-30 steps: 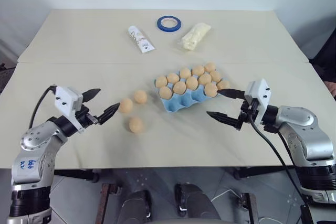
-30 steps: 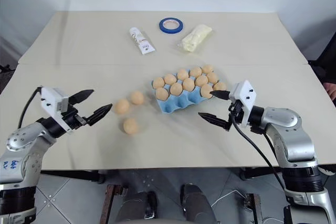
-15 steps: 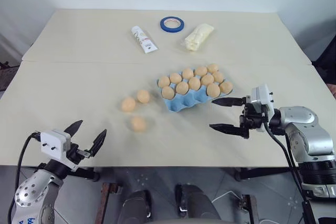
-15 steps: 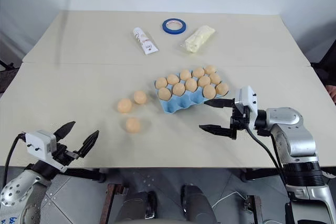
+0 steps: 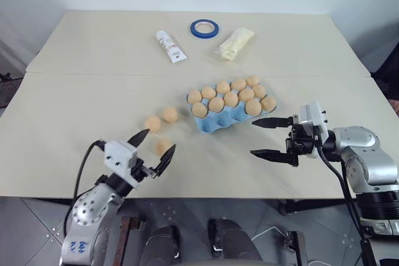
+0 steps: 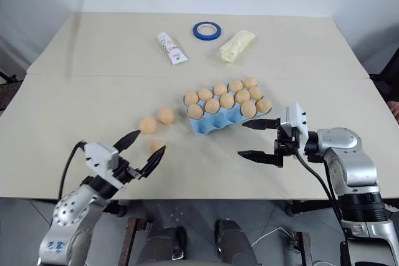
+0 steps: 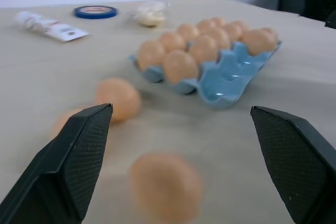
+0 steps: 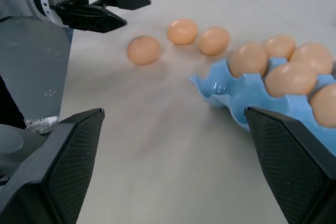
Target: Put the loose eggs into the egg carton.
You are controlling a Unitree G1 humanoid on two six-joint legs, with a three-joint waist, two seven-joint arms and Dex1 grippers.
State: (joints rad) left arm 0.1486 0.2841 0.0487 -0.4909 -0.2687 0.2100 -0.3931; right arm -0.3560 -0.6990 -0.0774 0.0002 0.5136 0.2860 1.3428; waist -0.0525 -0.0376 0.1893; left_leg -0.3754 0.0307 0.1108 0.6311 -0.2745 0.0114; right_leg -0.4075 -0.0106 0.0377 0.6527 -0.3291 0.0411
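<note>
The table [image 5: 75, 104] is evenly and softly lit, with only faint shadows cast beneath the egg carton [image 5: 215, 121]. No glare is seen. In the left wrist view the nearest egg [image 7: 165, 184] is blurred, and the far tape ring [image 7: 95, 11] is rendered soft.

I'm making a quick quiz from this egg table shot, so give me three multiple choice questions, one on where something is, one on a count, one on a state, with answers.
1. Where is the blue tape ring?
A. at the table's far side, beside the white tube
B. inside the egg carton
C. beside the right gripper

2. How many loose eggs lie outside the egg carton?
A. one
B. three
C. six

3. How does the left gripper stand?
A. shut on an egg
B. shut and empty
C. open and empty

Answers: 1 A, the ring lies far back by the tube. 2 B, three eggs show in the right wrist view. 3 C, its fingers are spread, with nothing between them.
</note>
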